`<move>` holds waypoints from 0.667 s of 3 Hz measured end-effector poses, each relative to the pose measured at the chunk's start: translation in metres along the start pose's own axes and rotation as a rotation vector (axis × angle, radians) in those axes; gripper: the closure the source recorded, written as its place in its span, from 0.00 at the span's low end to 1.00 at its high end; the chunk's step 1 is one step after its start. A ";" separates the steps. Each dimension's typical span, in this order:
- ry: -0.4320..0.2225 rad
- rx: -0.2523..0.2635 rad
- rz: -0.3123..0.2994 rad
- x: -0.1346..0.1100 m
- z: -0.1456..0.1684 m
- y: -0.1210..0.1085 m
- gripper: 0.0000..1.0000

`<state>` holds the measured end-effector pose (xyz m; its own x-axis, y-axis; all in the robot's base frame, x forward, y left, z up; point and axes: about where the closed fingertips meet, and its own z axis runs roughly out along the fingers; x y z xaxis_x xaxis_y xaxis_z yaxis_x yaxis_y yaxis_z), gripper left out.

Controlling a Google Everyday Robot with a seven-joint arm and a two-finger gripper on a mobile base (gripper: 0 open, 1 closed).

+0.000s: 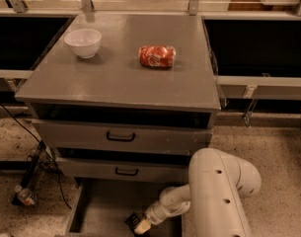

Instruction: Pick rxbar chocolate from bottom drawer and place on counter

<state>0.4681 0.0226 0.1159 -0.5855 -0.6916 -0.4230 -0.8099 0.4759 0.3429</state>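
arm [216, 186] comes in from bottom right, big white elbow housing in the fg, forearm angled down-left into the bottom drawer [103, 206]. drawer is pulled out, flat grey floor showing, its front edge is cut off by the frame.

gripper [139, 225] is low inside that drawer, near the right side, close to the bottom edge of the view. small dark flat thing right at its tip, prob the rxbar chocolate [131, 219]. it sits at the drawer floor level, touching or just beside the gripper end. can't tell if the gripper is open or closed, or if it actually has hold of the bar; tip is too small and partly cut off.

counter [115, 83] above: grey, slightly glossy. white bowl [83, 42] upright at back left. red-orange soda can [157, 56] lying on its side near centre-back, well apart from the bowl.

under the counter, two shallower drawers w/ black handles: top drawer [120, 137] and middle drawer [124, 171], both fronts sitting a bit fwd of the cabinet face, dark gap above each.

floor: speckled. black cables [26, 132] run down the left side of the cabinet, small bottle [25, 197] lying on the floor by them.
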 end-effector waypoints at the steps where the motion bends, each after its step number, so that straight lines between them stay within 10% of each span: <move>1: 0.000 0.000 0.000 0.000 0.000 0.000 0.00; 2: 0.001 0.004 0.004 0.001 0.001 0.001 0.00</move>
<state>0.4668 0.0235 0.1150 -0.5887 -0.6904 -0.4204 -0.8077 0.4809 0.3412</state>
